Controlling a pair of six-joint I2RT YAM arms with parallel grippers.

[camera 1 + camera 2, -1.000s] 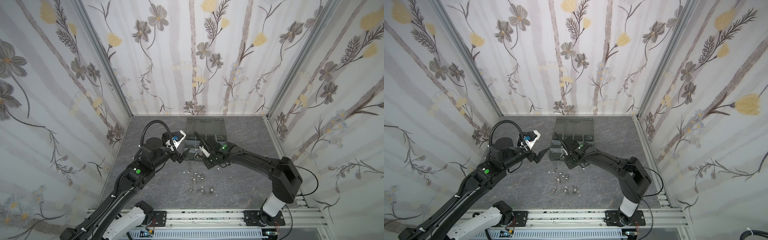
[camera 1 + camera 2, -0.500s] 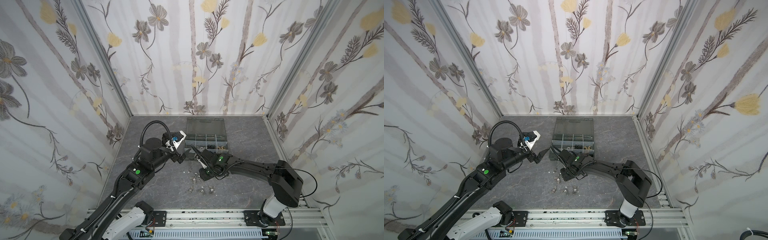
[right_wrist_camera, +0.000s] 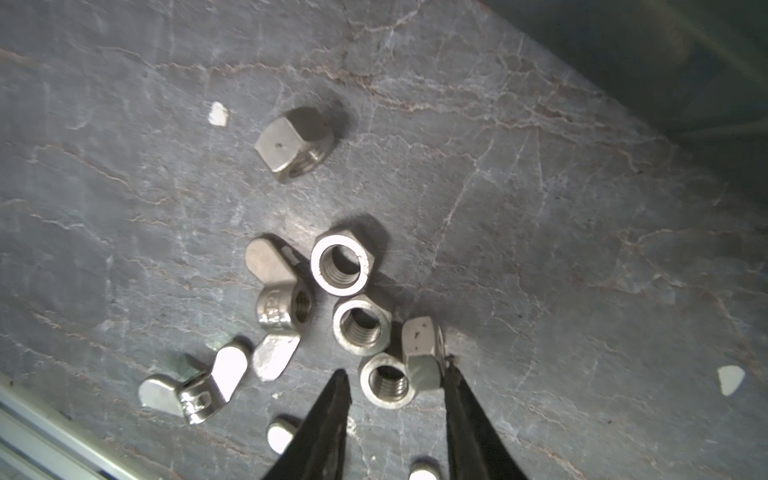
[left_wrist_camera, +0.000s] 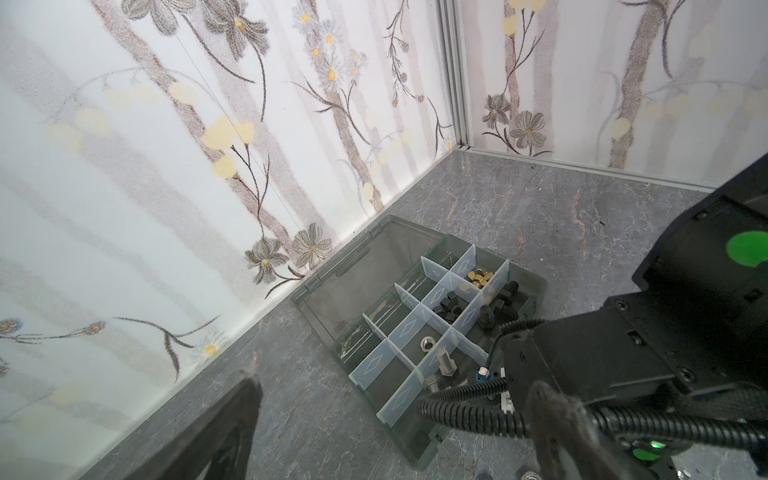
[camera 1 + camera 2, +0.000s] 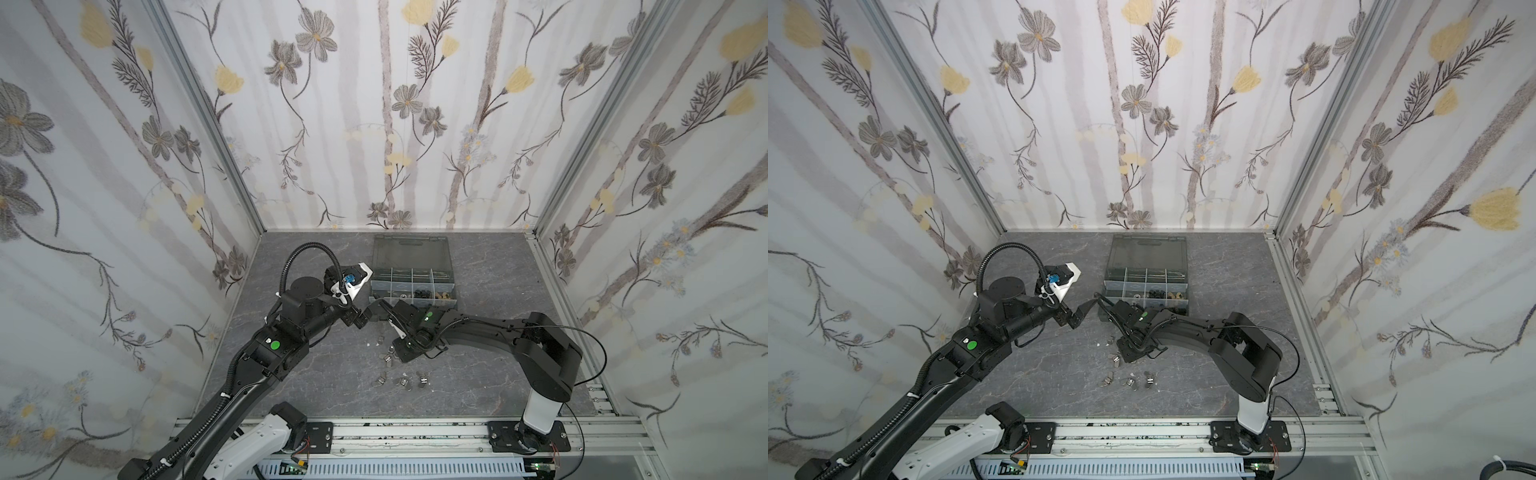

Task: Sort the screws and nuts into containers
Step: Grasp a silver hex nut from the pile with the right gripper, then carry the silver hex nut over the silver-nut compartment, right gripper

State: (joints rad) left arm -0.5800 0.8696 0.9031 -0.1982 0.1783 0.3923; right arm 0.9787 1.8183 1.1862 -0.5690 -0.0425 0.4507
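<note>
While the right pincer [image 3: 396,370] stands open over the counter [image 3: 582,208], a flat hex nut [image 3: 386,390] lies between its tips, an on-edge nut [image 3: 419,345] against one tip; closing should centre on a single nut.

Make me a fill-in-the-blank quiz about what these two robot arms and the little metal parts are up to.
The organizer case has its lid ____.
The brass-coloured nuts lie ____ the case.
The right tool has a silver ____ between its jaws.
The left tool holds ____.
Missing words: open; inside; nut; nothing.
</note>
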